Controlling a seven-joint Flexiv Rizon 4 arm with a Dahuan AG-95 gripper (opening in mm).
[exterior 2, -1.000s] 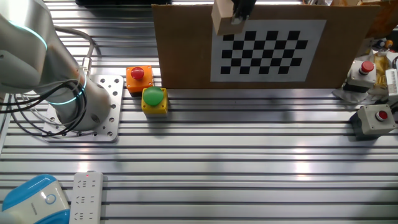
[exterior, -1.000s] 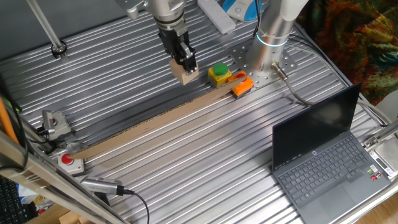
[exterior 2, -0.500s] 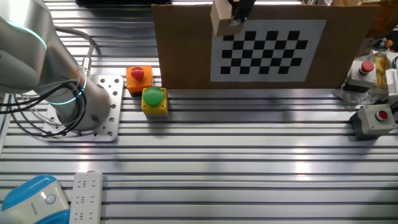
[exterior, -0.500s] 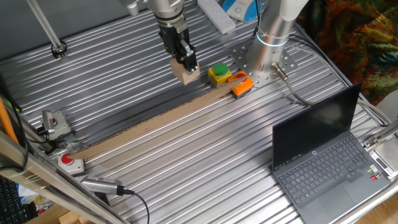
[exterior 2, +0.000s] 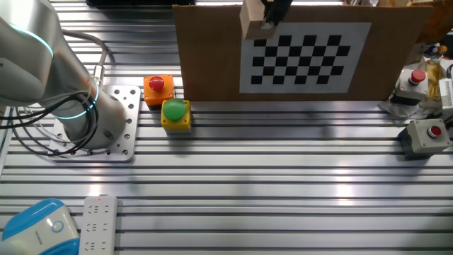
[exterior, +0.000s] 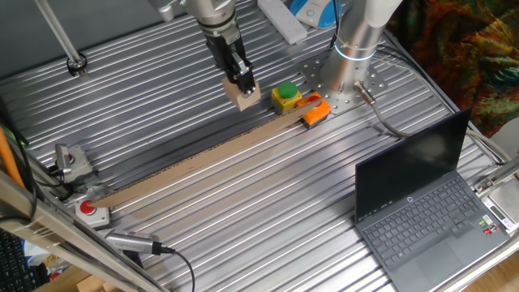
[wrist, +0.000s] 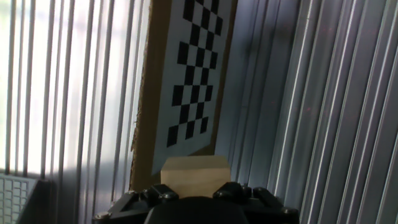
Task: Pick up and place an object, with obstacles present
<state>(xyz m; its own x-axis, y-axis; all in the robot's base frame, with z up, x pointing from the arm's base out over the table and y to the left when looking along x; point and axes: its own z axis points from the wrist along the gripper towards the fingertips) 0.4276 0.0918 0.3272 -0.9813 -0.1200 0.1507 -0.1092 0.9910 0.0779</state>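
Right now your gripper [exterior: 241,83] is clamped on the block [exterior: 246,98], held in the air over the far side of the cardboard barrier [exterior: 203,162] (standing on edge). Carry it high across, keeping the block's underside clear.

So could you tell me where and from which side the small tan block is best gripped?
Grip the block across two opposite flat side faces, coming from above. It is cube-like with parallel faces that suit two fingers. The gripper already holds it that way, raised beside the upright cardboard strip, with its lower part showing below the fingers.
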